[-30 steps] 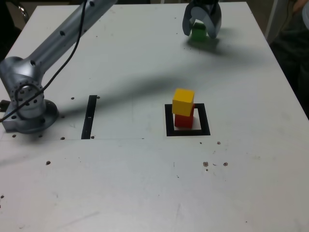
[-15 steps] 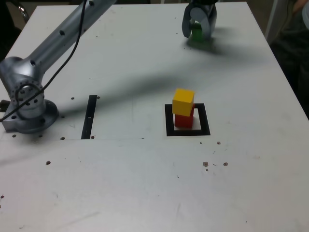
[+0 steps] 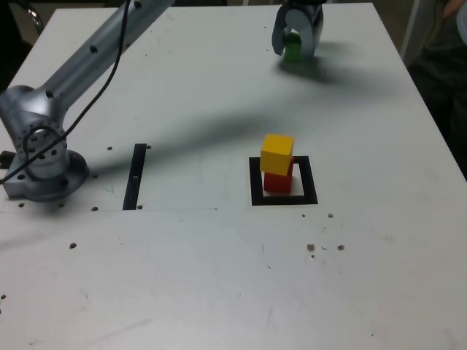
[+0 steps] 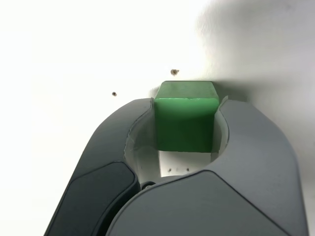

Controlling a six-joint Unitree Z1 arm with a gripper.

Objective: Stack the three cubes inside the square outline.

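My arm's base (image 3: 40, 164) sat far off from my pincer toward the exterior view's left, with a thin black strip (image 3: 136, 176) just to the right of it on the table (image 3: 219, 277). Well short of my pincer, toward the camera, the yellow cube (image 3: 277, 153) stood on the red cube (image 3: 277, 181) inside the outline (image 3: 284, 198). My pincer (image 3: 295, 49) was at the table's far edge, its jaws pressed against both sides of the green cube (image 4: 185, 118), which sat squarely between them.
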